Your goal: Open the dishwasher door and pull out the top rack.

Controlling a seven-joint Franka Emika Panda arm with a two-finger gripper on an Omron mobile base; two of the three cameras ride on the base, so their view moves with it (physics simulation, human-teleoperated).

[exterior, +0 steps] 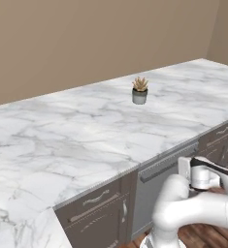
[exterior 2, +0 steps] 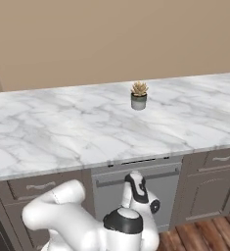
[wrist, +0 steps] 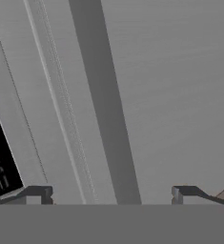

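The dishwasher door is a flat grey panel under the marble counter, and it stands closed. Its long dark bar handle runs along the top edge; the same handle shows from the left side. My hand is held close in front of the door's upper part. In the rolled hand view the handle runs almost top to bottom across the door panel. My gripper is open, its two fingertips spread wide to either side of the bar and not touching it. The top rack is hidden behind the door.
A small potted plant stands on the marble counter. Brown cabinet drawers and doors flank the dishwasher on the left, and more on the right. Wooden floor lies below.
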